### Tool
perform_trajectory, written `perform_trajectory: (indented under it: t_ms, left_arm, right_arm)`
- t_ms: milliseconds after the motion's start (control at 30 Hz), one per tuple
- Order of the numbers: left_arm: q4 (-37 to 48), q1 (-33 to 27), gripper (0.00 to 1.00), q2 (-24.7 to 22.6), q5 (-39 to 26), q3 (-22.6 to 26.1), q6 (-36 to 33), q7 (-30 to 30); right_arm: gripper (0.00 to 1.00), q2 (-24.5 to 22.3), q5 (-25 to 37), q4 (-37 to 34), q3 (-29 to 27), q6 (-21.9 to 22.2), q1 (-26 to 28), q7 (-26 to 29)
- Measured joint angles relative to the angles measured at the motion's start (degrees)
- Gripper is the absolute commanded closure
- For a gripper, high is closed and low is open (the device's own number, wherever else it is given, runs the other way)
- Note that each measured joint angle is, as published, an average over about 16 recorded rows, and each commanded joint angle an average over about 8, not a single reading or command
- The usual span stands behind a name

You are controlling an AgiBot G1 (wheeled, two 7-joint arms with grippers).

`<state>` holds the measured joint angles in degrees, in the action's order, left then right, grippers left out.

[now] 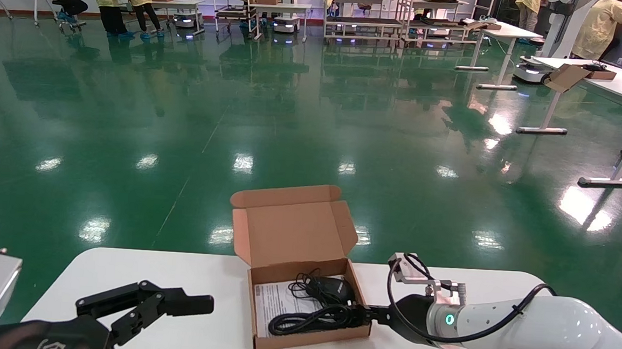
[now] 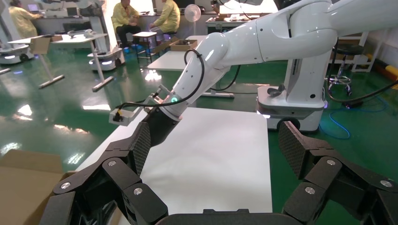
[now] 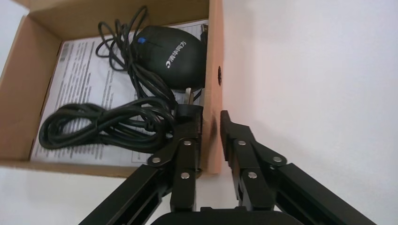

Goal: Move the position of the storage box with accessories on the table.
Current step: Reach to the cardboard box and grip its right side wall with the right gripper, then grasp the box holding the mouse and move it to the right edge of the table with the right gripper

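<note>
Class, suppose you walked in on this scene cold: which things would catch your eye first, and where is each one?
First, the open cardboard storage box at the table's far edge, lid up, holding a black mouse, a coiled cable and a printed sheet. Next, the right gripper, its jaws pinching the box's right wall. The left gripper hovers open at the near left.

Count on worktop [image 1: 186, 275]: one open cardboard mailer box [image 1: 295, 260]; inside it one black computer mouse [image 1: 332, 288], one coiled black cable [image 1: 307, 320], one printed paper sheet [image 1: 276, 301]. Two end effectors: left [image 1: 173, 303], right [image 1: 362, 313]
</note>
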<state>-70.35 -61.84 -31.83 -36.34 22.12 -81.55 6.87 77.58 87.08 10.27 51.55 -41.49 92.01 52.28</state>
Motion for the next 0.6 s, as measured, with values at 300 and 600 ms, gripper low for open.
perform_trajectory:
  t_ms: [300,600]
  left_arm:
    - [0.0,0.0,0.00,0.0,0.0,0.0,0.0,0.0]
    - [0.0,0.0,0.00,0.0,0.0,0.0,0.0,0.0]
  right_arm:
    - [1.00,-0.3,-0.6,-0.6,0.8,-1.5,1.7,-0.5]
    - [1.00,-1.2,-1.0,-1.6,1.1,-5.1,5.7,-2.0]
